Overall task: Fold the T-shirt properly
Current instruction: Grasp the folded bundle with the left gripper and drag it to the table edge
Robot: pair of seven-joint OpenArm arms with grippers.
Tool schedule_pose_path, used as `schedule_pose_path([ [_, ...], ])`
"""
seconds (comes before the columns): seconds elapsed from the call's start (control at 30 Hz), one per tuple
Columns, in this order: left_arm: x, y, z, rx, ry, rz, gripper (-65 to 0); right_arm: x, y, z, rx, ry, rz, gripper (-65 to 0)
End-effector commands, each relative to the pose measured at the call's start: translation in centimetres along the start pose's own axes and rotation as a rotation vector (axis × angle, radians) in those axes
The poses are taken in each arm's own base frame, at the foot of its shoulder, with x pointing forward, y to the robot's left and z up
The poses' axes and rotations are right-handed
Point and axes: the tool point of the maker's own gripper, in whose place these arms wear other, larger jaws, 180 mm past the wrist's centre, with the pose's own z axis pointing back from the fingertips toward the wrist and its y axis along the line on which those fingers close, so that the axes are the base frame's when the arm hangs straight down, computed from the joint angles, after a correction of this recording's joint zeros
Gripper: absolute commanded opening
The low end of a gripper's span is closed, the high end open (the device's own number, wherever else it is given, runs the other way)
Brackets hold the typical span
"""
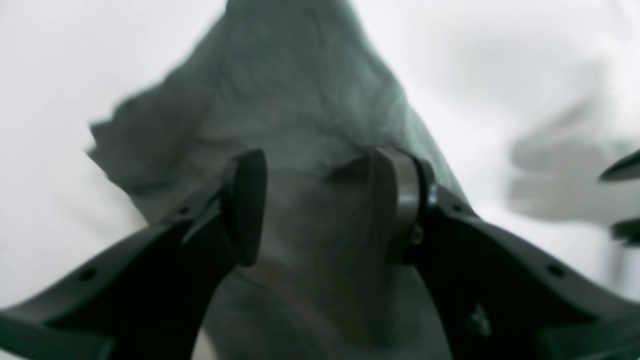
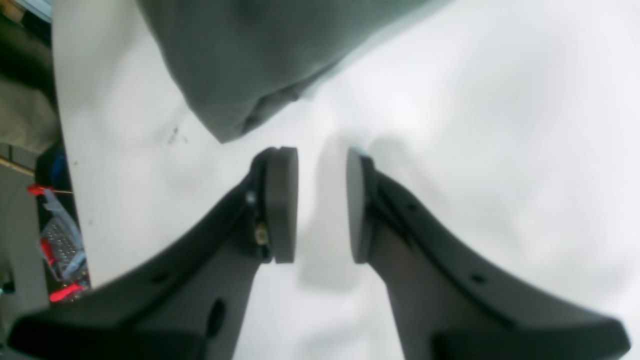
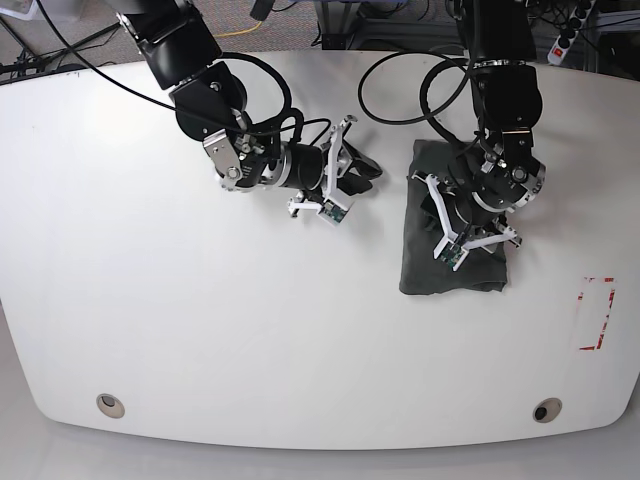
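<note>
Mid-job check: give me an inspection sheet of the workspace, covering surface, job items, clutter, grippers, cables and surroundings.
Surface: white rounded table, red tape outline near one edge.
Job's things: dark charcoal-grey T-shirt, folded into a compact rectangle.
Clutter: nothing seen on the table.
Grippers: left gripper open, above the shirt; right gripper open, empty, over bare table beside the shirt.
Cables: black cables looping over the table's far side.
Surroundings: power strip and floor cables beyond the far edge.
</note>
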Motion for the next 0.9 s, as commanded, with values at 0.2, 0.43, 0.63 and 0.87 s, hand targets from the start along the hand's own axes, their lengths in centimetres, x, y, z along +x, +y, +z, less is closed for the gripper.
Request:
schedule_pose_path([
  [0.2, -4.4, 1.4, -0.8, 0.025, 0.085, 0.123, -33.9, 2.7, -5.2, 4.3, -0.144, -0.115, -0.031, -49.5],
  [0.43, -9.2, 4.4, 0.1, 0.03, 0.178, 0.135, -34.0, 2.5, -7.8, 7.6, -0.19, -0.142, -0.093, -49.6],
  [0.63, -13.6, 9.2, 2.1, 0.101, 0.263, 0.175, -34.2, 2.5, -9.4, 10.1, -0.213, -0.176, -0.128, -49.6],
  [0.87, -18.3, 16.6, 5.6, 0.224, 0.321, 0.227, -34.3, 1.6, -9.8, 11.3, -0.219, -0.164, -0.143, -49.8],
])
